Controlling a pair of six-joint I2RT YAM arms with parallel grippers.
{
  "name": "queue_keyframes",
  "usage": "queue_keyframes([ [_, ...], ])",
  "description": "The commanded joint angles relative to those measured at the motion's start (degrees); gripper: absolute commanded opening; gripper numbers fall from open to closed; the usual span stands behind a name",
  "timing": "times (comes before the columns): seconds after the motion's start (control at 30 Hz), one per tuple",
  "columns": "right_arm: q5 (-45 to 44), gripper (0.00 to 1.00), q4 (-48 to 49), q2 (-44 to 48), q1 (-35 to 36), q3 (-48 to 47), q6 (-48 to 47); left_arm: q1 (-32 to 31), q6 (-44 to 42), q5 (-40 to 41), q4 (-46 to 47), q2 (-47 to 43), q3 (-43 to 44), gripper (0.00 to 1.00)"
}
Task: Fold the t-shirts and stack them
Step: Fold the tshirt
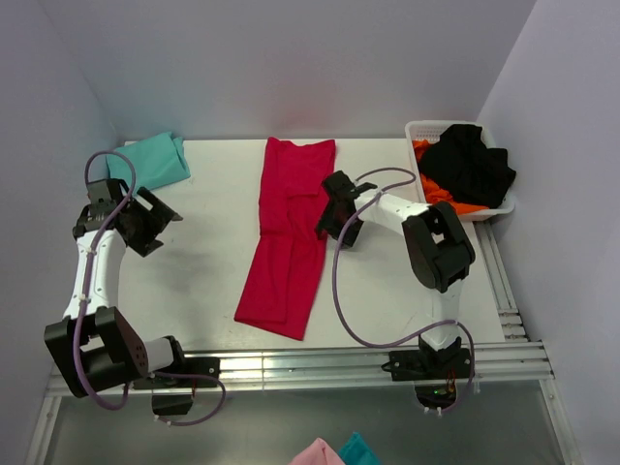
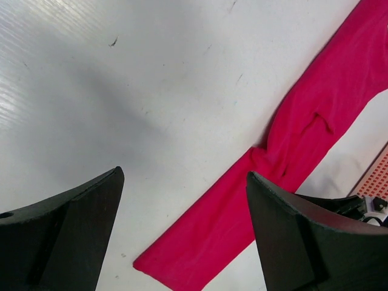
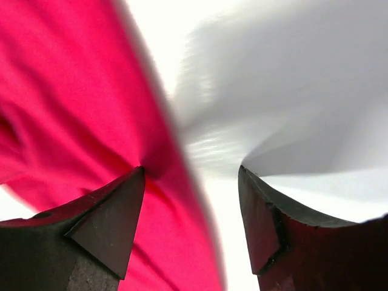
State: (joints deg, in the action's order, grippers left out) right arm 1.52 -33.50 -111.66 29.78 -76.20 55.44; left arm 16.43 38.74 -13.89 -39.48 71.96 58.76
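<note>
Top: red shirt (image 1: 288,232) lies mid-table as a long folded strip; teal shirt (image 1: 150,160) at far left corner. My left gripper (image 1: 145,221) is over bare table (image 1: 208,276), my right gripper (image 1: 334,218) at the red shirt's right edge.
Left wrist: jaws wide, nothing between.
Right wrist: jaws apart, straddling that edge, not clamped.

I see the crimson t-shirt (image 1: 289,237) folded into a long strip, lying lengthwise mid-table. The right gripper (image 1: 327,215) sits at its right edge. The left gripper (image 1: 160,225), jaws spread, hangs over the table (image 1: 213,262), well left of the strip. The teal t-shirt (image 1: 150,160) lies folded at the far-left corner. A white basket (image 1: 417,129) at far right holds black cloth (image 1: 470,165) and orange cloth (image 1: 463,205).
</note>
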Motion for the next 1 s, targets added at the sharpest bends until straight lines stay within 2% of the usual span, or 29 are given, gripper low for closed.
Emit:
queue_keyframes([
  [0.0,-8.02,0.7,-7.8,3.45,0.89,-2.19,-3.67,-1.22,0.9,-1.84,2.22,-1.21,-1.36,0.89],
  [0.13,-6.89,0.7,-9.92,9.69,0.98,-1.85,-4.55,-4.64,0.81,-0.97,0.99,-2.18,-2.86,0.89],
  [0.27,-2.14,0.7,-10.27,18.03,1.77,3.59,-3.94,-12.96,0.9,-0.08,0.81,-3.49,-5.49,0.9],
  [0.33,-0.56,0.69,-10.1,21.55,4.05,6.94,-4.2,-18.32,0.11,-0.44,0.81,-2.89,-7.25,0.91],
  [0.47,3.04,0.66,-10.1,23.68,10.37,11.16,-5.08,-24.68,-0.77,-1.14,1.69,-1.83,-12.6,0.89],
  [0.63,3.75,0.64,-8.87,23.85,17.32,15.73,-3.32,-33.63,2.83,0.97,1.87,-0.6,-12.97,0.87],
  [0.77,2.88,0.64,-8.6,26.05,17.51,17.58,-2.45,-37.77,6.6,5.71,0.37,3.26,-15.86,0.79],
  [0.97,2.0,0.64,-9.3,29.65,17.51,20.39,-0.69,-44.72,15.3,8.26,3.45,1.78,-22.01,0.8],
])
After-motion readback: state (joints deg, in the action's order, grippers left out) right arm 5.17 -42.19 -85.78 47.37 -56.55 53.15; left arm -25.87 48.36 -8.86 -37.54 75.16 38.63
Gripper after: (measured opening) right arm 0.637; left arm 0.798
